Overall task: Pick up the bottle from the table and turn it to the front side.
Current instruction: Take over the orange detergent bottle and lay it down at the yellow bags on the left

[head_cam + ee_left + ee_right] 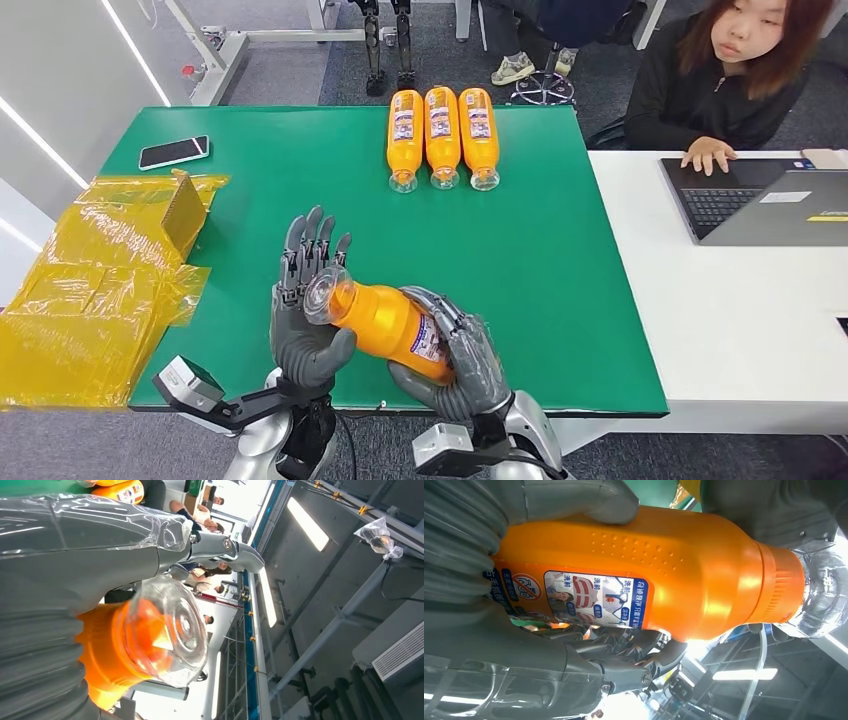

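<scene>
1. I hold the orange bottle (385, 320) off the green desk (560, 260), lying roughly level above its near edge, clear cap (320, 296) toward my left.
2. My right hand (455, 365) wraps the labelled body from below, fingers curled around it and thumb on the other side; in the right wrist view the printed label (594, 597) faces that camera. I judge this hand carries the weight.
3. My left hand (305, 310) stands at the cap end, fingers upright and spread behind the cap, thumb under the neck. It touches the cap end, but whether it clamps or merely steadies it I cannot tell. Its likely purpose is to take hold of the bottle by its neck end.
4. Three matching bottles (442, 135) lie side by side at the far edge of the desk, caps toward me, labels up; I judge they show the wanted orientation.
5. A phone (173, 152) and yellow plastic wrapping (90, 280) lie to the left. A person (720, 80) sits at a laptop (760, 200) on the adjoining white desk.
</scene>
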Motion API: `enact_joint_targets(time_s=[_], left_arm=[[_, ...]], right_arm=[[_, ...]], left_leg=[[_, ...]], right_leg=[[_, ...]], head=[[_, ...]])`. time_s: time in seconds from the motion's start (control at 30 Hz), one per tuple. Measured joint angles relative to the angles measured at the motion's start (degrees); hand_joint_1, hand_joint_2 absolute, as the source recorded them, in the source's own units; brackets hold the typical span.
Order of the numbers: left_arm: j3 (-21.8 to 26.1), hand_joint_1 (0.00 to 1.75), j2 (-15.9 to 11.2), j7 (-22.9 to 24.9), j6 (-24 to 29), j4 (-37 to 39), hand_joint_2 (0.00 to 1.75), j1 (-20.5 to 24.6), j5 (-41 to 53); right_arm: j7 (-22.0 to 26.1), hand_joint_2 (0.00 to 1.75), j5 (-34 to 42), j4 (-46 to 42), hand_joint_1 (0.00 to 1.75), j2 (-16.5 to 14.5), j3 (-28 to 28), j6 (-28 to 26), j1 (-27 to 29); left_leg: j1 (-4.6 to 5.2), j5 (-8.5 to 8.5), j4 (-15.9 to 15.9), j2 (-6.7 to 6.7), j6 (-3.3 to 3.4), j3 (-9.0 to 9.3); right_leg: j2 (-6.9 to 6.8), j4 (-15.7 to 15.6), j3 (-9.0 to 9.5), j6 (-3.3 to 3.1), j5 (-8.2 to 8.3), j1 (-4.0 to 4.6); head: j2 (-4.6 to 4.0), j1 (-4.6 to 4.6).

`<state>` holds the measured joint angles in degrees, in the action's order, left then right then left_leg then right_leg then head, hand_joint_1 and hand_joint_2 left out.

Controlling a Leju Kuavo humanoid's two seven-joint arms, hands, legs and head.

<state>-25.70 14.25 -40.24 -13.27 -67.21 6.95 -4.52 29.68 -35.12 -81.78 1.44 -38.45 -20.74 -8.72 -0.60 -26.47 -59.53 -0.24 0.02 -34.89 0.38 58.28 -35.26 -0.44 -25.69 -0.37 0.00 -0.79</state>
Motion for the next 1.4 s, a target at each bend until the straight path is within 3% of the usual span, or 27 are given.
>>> enact_joint_targets(time_s=[0.4, 0.63, 0.7, 0.77, 0.8, 0.83, 1.03, 1.23, 1.33, 1.37, 1.4], left_arm=[[0.0, 0.0, -0.1, 0.0, -0.8, 0.0, 1.75, 1.0, -0.7], [0.0, 0.04, -0.1, 0.0, -1.1, 0.0, 1.75, 1.6, -0.8], [0.0, 0.45, -0.1, 0.0, -1.2, 0.1, 1.75, 1.6, -0.8], [0.0, 1.09, -0.1, 0.0, -1.4, 0.1, 1.75, 1.6, -0.8], [0.0, 1.29, -0.1, 0.0, -1.6, 0.2, 1.75, 1.7, -0.8], [0.0, 1.38, -0.1, 0.0, -1.7, 0.3, 1.75, 1.7, -0.7], [-0.1, 1.36, -0.1, 0.0, -2.0, 0.6, 1.75, 2.2, -0.6], [-0.1, 1.68, -0.1, 0.0, -2.1, 0.8, 1.75, 2.3, -0.6], [-0.1, 1.68, -0.1, 0.0, -2.5, 0.9, 1.75, 2.4, -0.8], [-0.1, 1.68, -0.1, 0.0, -2.7, 0.9, 1.75, 2.4, -0.8], [-0.1, 1.7, -0.1, 0.0, -2.9, 0.9, 1.75, 2.5, -0.8]], right_arm=[[-0.9, 1.75, -0.7, 1.1, 1.75, -1.8, -0.9, -0.2, -0.7], [-1.0, 1.75, 1.2, -0.3, 1.75, -3.0, -0.9, 3.3, -1.2], [-0.7, 1.75, 1.9, -0.9, 1.75, -3.4, -0.9, 3.9, -1.2], [-0.4, 1.75, 2.2, -1.5, 1.75, -3.8, -0.9, 4.3, -1.3], [-0.2, 1.75, 2.3, -1.9, 1.75, -4.0, -0.9, 4.4, -1.3], [-0.2, 1.75, 2.6, -2.2, 1.75, -4.1, -0.9, 4.5, -1.3], [-0.5, 1.75, 4.5, -3.2, 1.75, -4.4, -0.9, 6.4, -1.2], [-0.8, 1.75, 5.1, -3.3, 1.75, -4.5, -0.9, 7.3, -1.2], [-0.9, 1.75, 5.2, -3.3, 1.75, -4.5, -0.9, 7.4, -1.2], [-1.0, 1.75, 5.2, -3.3, 1.62, -4.5, -0.9, 7.5, -1.2], [-1.1, 1.75, 5.2, -3.3, 1.18, -4.5, -0.9, 7.4, -1.2]], left_leg=[[0.01, 0.0, 0.0, 0.0, 0.0, 0.0], [0.0, 0.0, 0.0, 0.0, 0.0, 0.0], [0.0, 0.0, 0.0, 0.0, 0.0, 0.0], [0.0, 0.0, 0.0, 0.0, 0.0, 0.0], [0.0, 0.0, 0.0, 0.0, 0.0, 0.0], [0.0, 0.0, 0.0, 0.0, 0.0, 0.0], [0.01, 0.0, 0.0, 0.0, 0.0, 0.0], [0.01, 0.0, 0.0, 0.0, 0.0, 0.0], [0.01, 0.0, 0.0, 0.0, 0.0, 0.0], [0.01, 0.0, 0.0, 0.0, 0.0, 0.0], [0.01, 0.0, 0.0, 0.0, 0.0, 0.0]], right_leg=[[0.0, 0.0, 0.0, 0.0, 0.0, -0.01], [0.01, 0.0, 0.0, 0.0, 0.0, 0.0], [0.01, 0.0, 0.0, 0.0, 0.0, 0.0], [0.01, 0.0, 0.0, 0.0, 0.0, 0.0], [0.01, 0.0, 0.0, 0.0, 0.0, 0.0], [0.01, 0.0, 0.0, 0.0, 0.0, 0.0], [0.0, 0.0, 0.0, 0.0, 0.0, -0.01], [0.0, 0.0, 0.0, 0.0, 0.0, -0.01], [0.0, 0.0, 0.0, 0.0, 0.0, 0.0], [0.0, 0.0, 0.0, 0.0, 0.0, 0.0], [0.0, 0.0, 0.0, 0.0, 0.0, 0.0]], head=[[-0.01, 0.0], [0.0, 0.0], [0.0, 0.0], [0.0, 0.0], [0.0, 0.0], [0.0, 0.0], [0.0, -0.01], [0.0, 0.0], [0.0, 0.0], [0.0, 0.0], [0.0, 0.0]])
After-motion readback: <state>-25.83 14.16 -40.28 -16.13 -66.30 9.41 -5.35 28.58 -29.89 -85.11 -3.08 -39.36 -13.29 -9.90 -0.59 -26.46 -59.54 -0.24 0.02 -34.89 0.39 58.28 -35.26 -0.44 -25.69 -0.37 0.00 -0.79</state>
